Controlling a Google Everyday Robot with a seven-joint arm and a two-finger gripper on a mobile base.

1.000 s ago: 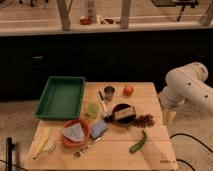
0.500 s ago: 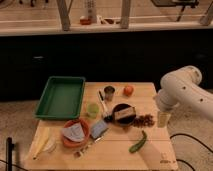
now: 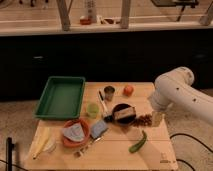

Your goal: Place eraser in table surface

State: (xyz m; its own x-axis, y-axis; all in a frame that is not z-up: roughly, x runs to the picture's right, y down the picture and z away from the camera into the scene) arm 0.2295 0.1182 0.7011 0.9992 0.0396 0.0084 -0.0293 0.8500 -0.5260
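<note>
The gripper (image 3: 157, 119) hung open at the surface's (image 3: 115, 150) right edge, apart from the eraser (image 3: 125, 113) lying on a dark dish (image 3: 118, 107).

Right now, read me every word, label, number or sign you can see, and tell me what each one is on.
No text here can be read.
Dark mark at the front right corner of the table surface: too small to read.
Bottle on the back counter: any label is blurred.
Eraser and green tray: no print visible.
Gripper, at the table's right edge: no marking visible.
</note>
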